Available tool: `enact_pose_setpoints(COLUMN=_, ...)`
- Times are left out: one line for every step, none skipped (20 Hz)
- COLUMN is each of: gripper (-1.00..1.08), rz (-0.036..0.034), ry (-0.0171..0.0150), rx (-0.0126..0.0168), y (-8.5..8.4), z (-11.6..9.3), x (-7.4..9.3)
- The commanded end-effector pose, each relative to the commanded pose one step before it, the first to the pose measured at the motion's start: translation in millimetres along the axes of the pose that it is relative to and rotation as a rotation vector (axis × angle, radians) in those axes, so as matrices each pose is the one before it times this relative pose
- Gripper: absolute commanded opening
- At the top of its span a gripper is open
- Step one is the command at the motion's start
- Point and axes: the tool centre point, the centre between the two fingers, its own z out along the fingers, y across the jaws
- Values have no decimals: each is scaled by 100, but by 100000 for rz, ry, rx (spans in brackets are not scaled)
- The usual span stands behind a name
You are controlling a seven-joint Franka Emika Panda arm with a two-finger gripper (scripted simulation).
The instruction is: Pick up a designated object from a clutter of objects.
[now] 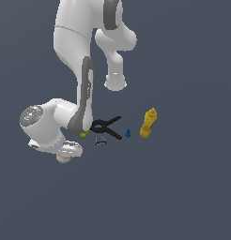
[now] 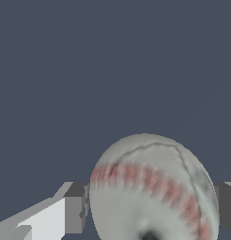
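Baseball (image 2: 152, 187): white, red-stitched, filling the space between the two fingers of the claw (image 2: 150, 213) in the wrist view. One grey finger (image 2: 75, 213) meets the ball on one flank and the other finger (image 2: 226, 213) shows at the opposite flank. The claw therefore appears clamped on the ball across its width, though the contact faces themselves are hidden behind the ball's curve. Only plain dark worktop (image 2: 112, 61) shows beyond the ball, with no other item in that view.

In the exterior view the arm is folded low, its wrist end at the exterior view's left of the clutter. The claw (image 1: 65, 157) points downward, and a small pale, reddish patch beneath it is probably the baseball (image 1: 65, 160); too little shows to be sure. Whether the ball rests on the worktop or is already clear of it cannot be told.

The remaining items lie together nearby: black spring clamp (image 1: 107, 127), green block (image 1: 84, 134) touching the clamp's end, small blue-white can (image 1: 100, 140) just beside it, tiny blue piece (image 1: 127, 133), and yellow bottle (image 1: 148, 123) furthest toward the exterior view's right. The ball sits apart from these, so the fingers could close around it without touching a neighbour.

Judged stage: grasp made, lift to follow.
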Motion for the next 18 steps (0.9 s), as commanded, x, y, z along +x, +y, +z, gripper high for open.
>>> enact_pose_setpoints(gripper=-100, rz=-72, ry=290, rx=-42, y=-485, z=-595, x=-107)
enact_pose_setpoints(gripper=-100, rz=0, ry=0, rx=0, y=-269, z=-259, x=-124)
enact_pose_setpoints(gripper=-100, rz=0, ry=0, rx=0, y=-307, z=-296, x=-141)
enact_pose_setpoints(gripper=-100, rz=0, ry=0, rx=0, y=-345, z=-333, x=-159)
enact_pose_setpoints(gripper=-100, rz=0, ry=0, rx=0, y=-385, z=-371, x=-177)
enact_pose_setpoints(gripper=-100, rz=0, ry=0, rx=0, y=-425, z=-410, x=-195)
enact_pose_setpoints(gripper=-100, rz=0, ry=0, rx=0, y=-465, z=-449, x=-213)
enact_pose_setpoints(gripper=-100, rz=0, ry=0, rx=0, y=-507, z=-489, x=-232)
enact_pose_setpoints(gripper=-100, rz=0, ry=0, rx=0, y=-549, z=-531, x=-251)
enact_pose_setpoints(gripper=-100, rz=0, ry=0, rx=0, y=-592, z=-573, x=-271)
enact_pose_setpoints(gripper=-100, rz=0, ry=0, rx=0, y=-636, z=-616, x=-291)
enact_pose_setpoints(gripper=-100, rz=0, ry=0, rx=0, y=-682, z=-661, x=-311)
enact_pose_setpoints(gripper=-100, rz=-47, ry=13, rx=4, y=-757, z=-714, x=-329)
enact_pose_setpoints(gripper=-100, rz=0, ry=0, rx=0, y=-772, z=-751, x=-352)
enact_pose_setpoints(gripper=-100, rz=0, ry=0, rx=0, y=-790, z=-769, x=-359)
enact_pose_setpoints(gripper=-100, rz=0, ry=0, rx=0, y=-799, z=-780, x=-362)
enact_pose_setpoints(gripper=-100, rz=-6, ry=0, rx=-48, y=-819, z=-794, x=-366)
enact_pose_setpoints(gripper=-100, rz=0, ry=0, rx=0, y=-819, z=-803, x=-370)
